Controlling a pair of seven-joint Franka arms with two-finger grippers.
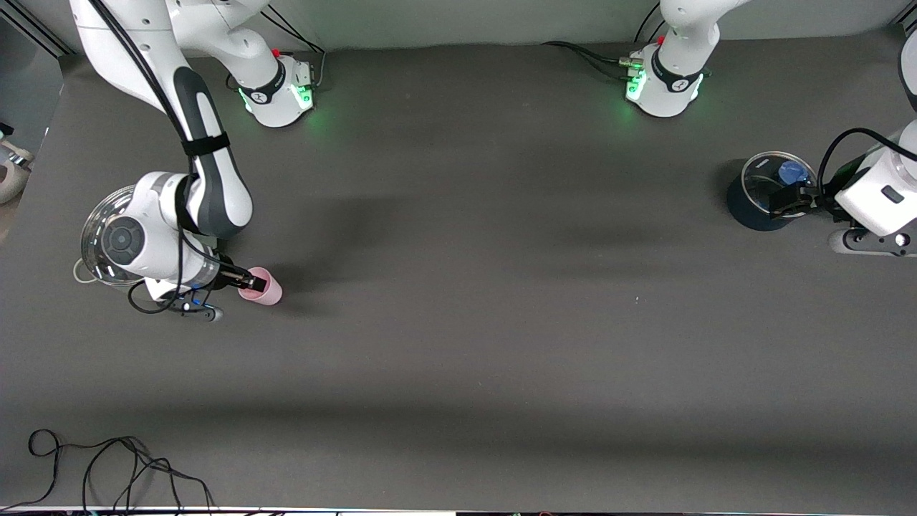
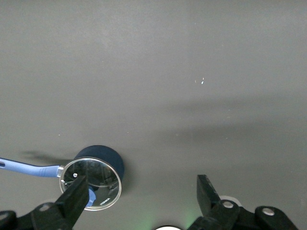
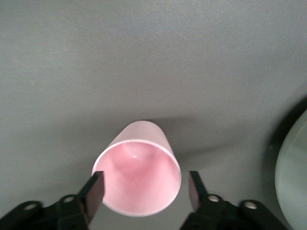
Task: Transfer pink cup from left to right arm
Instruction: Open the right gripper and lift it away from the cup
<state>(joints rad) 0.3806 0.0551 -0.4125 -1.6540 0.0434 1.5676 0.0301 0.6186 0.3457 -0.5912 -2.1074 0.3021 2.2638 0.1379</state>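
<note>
At the right arm's end of the surface (image 1: pixel 458 358) sits a glass lid (image 1: pixel 97 229), largely covered by the right arm. Beside it the right pincer (image 3: pixel 144 191) is spread wide around the pink cup (image 1: pixel 262 287), whose inside looks empty; its fingers flank the rim without closing. At the left arm's end the left pincer (image 2: pixel 141 194) hangs open over a lidded dark pot (image 1: pixel 763 193) with a blue knob on top of the lid.
</note>
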